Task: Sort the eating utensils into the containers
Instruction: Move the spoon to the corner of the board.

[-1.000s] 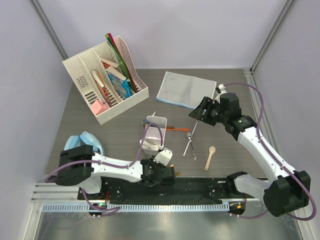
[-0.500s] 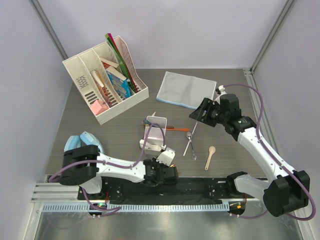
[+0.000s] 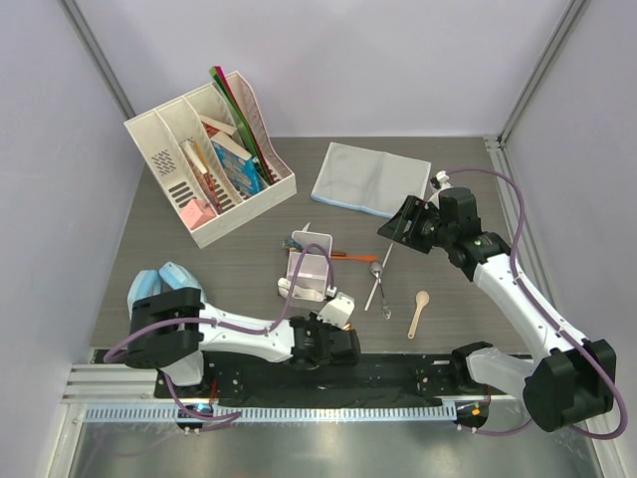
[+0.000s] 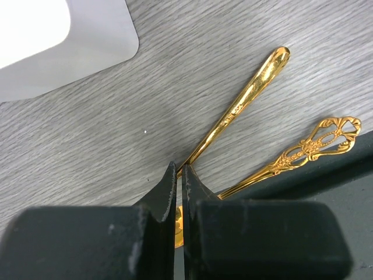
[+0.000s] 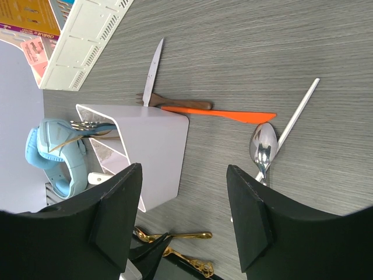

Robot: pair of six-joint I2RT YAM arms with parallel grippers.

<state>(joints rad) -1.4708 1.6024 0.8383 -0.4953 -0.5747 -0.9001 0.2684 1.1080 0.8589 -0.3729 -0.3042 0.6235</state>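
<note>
My left gripper (image 4: 179,167) is down at the table's near edge, shut on a plain gold spoon (image 4: 245,99); gold shows between its jaws. An ornate gold utensil (image 4: 309,146) lies just beside it, partly on the black rail. The white divided container (image 3: 312,264) stands just beyond, with some cutlery inside (image 5: 87,125). My right gripper (image 5: 183,169) hangs open above the table, holding nothing. Right of the container lie an orange-handled piece (image 5: 227,115), a white stick (image 5: 152,73), a silver spoon (image 5: 262,146) and a wooden spoon (image 3: 419,312).
A white file organiser (image 3: 209,159) with books stands at the back left. A grey-blue cloth (image 3: 370,179) lies at the back right. A light blue object (image 3: 164,281) sits by the left arm. The black rail (image 3: 398,363) runs along the near edge.
The left gripper's jaws have shut on the gold spoon, and its wrist has shifted slightly right along the near edge. The right arm has stayed still.
</note>
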